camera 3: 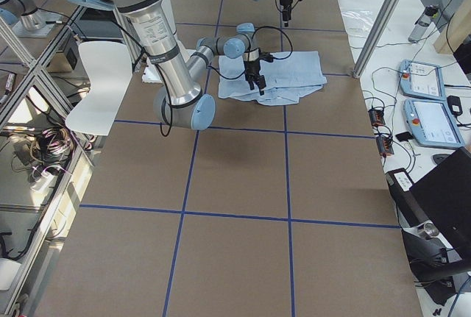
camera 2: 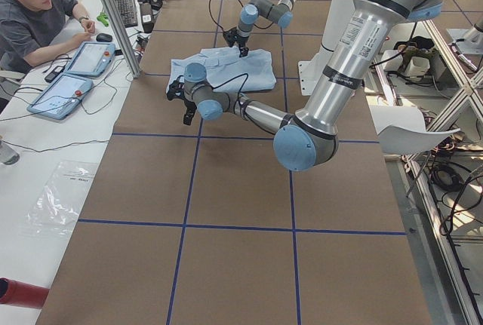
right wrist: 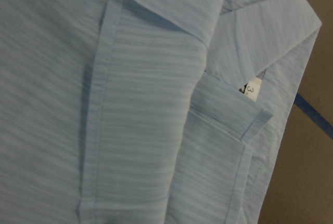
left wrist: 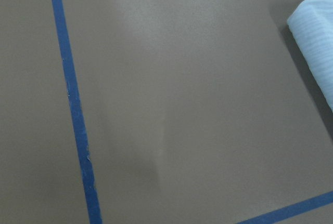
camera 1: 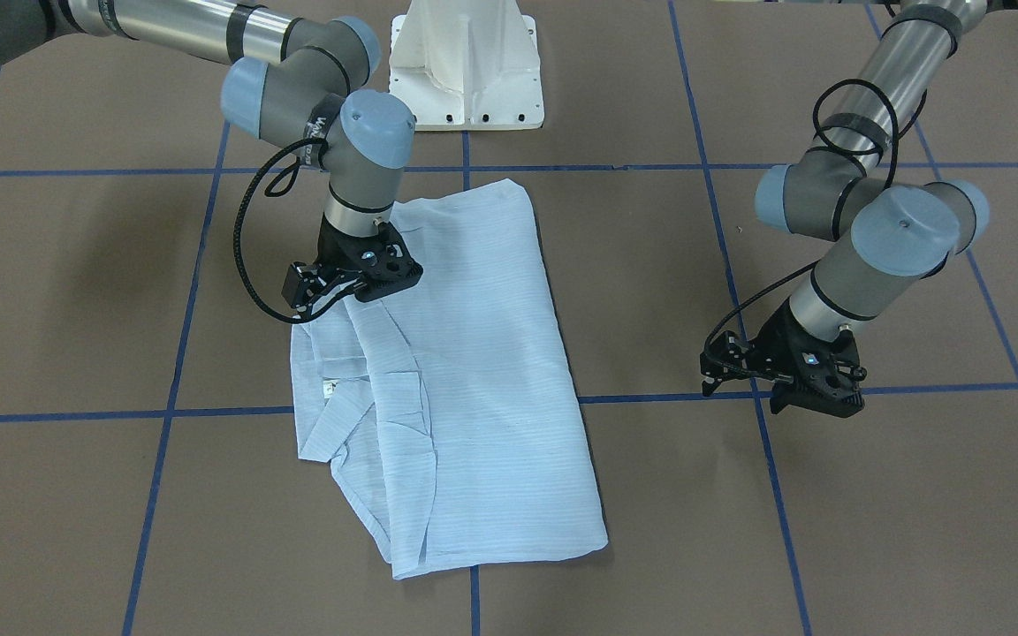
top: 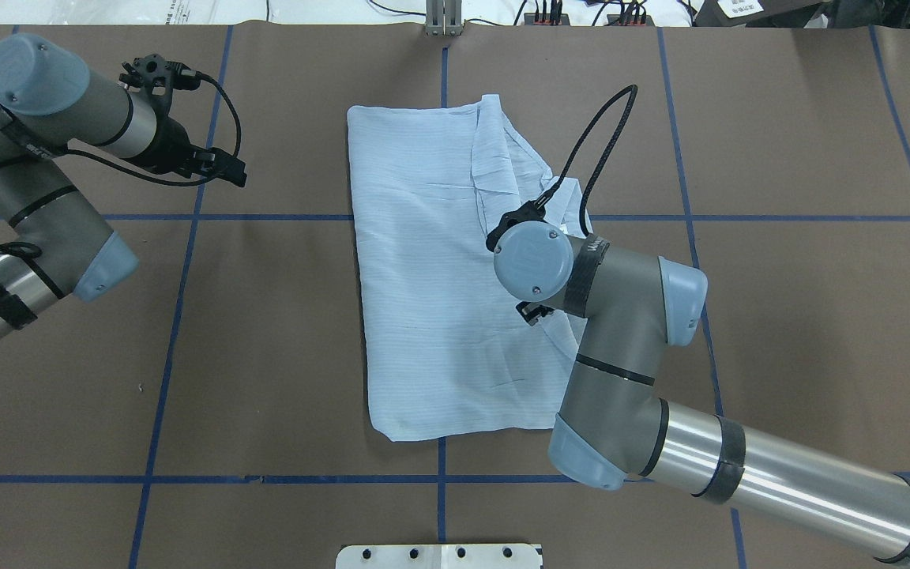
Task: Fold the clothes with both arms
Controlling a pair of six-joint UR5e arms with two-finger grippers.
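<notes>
1. We are seeing the shirt [camera 1: 474, 371] lying flat at the middle of the brown table [camera 1: 827, 530], ahead of the white pedestal base [camera 1: 465, 71], folded into one long strip.
2. Its smooth fold is running along the robot's left side, while layered flaps are piling up along the edge on the robot's right.
3. The right gripper [camera 1: 310, 300] is hanging low over that layered edge. Its jaws are standing wide apart, and they are not pinching any cloth.
4. The right wrist view is showing striped cloth, seams and a small white tag [right wrist: 250, 88] peeking from under a flap.
5. The left gripper [camera 1: 725, 375] is hovering over bare table, well apart from the shirt and near a blue tape line [camera 1: 915, 389]. Nothing is hanging from it, and it is wide open.
6. A person [camera 2: 30, 16] is sitting at the side desk.
</notes>
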